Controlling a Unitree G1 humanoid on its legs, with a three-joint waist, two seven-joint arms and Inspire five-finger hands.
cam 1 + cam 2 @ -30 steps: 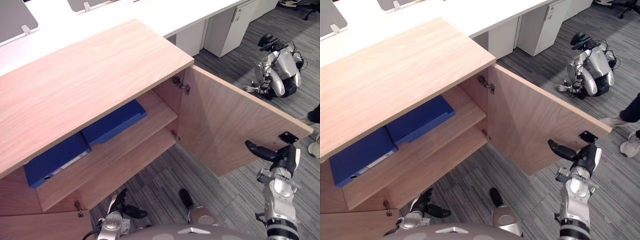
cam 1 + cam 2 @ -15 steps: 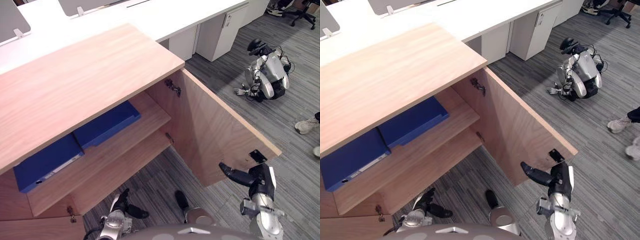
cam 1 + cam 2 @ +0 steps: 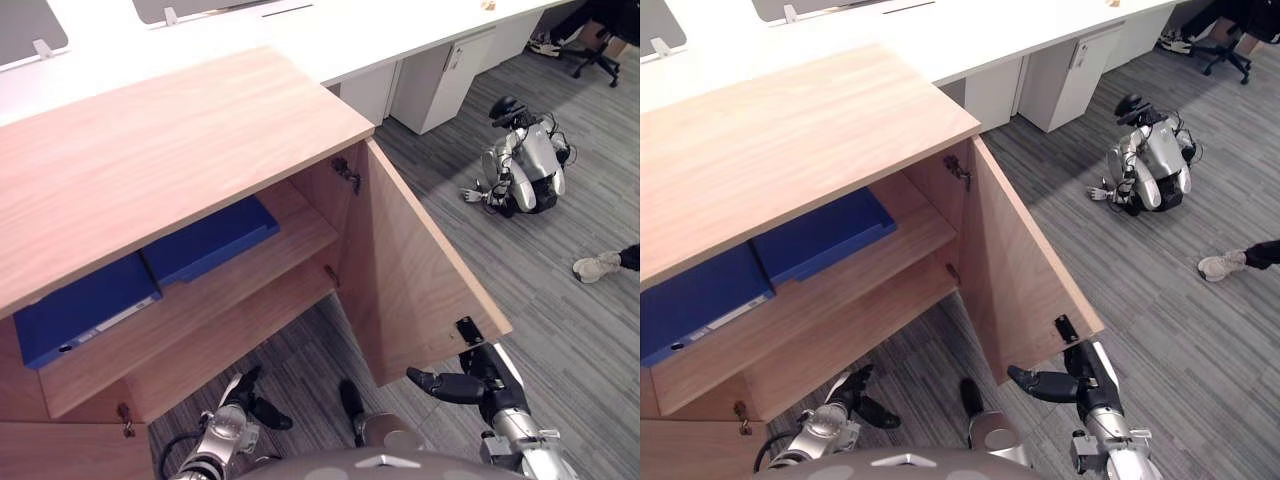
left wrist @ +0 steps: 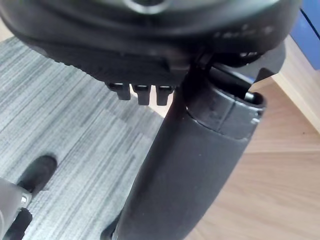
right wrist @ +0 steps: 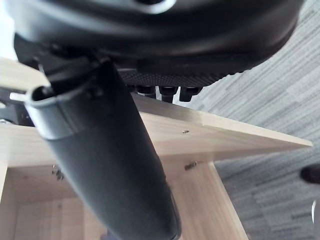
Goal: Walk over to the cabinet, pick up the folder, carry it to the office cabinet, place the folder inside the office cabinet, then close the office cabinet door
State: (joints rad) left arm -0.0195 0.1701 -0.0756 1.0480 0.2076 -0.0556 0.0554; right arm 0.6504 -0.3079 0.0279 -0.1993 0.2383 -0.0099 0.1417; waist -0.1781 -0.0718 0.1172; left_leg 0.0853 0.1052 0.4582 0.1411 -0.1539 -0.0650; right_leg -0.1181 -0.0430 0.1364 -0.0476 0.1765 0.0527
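Folders, two of them and both blue, are seen inside the low light-wood cabinet (image 3: 170, 160). The flat blue folder (image 3: 210, 240) is laid on the top wooden shelf (image 3: 300, 235). The thick blue folder with a white label (image 3: 80, 312) is laid just beside it, further to the left on the same shelf. The lower wooden shelf (image 3: 240, 330) is placed under them. Nothing is held in either hand.

The wooden cabinet door (image 3: 410, 290) is swung partly open on the right side and is hung on small metal hinges (image 3: 347, 172). A small black fitting (image 3: 467, 329) is fixed at the door's outer edge, near its upper corner. The right hand (image 3: 485, 385) is held just below that corner, with its dark fingers (image 3: 432, 384) stretched out straight toward the left. It cannot be told if the door is touched. In the right wrist view the door's edge is seen close past the big dark thumb (image 5: 105, 165).

The left hand (image 3: 240, 388) is hung low by the grey striped carpet floor (image 3: 560, 330), in front of the cabinet, with its fingers loose and open.

A long white desk (image 3: 330, 30) is set behind the cabinet, and a white drawer box (image 3: 440, 75) is tucked under it. A second silver robot (image 3: 525, 165) is sat on the floor, well apart from the door. A person's pale shoe (image 3: 597, 267) is seen at the right edge.
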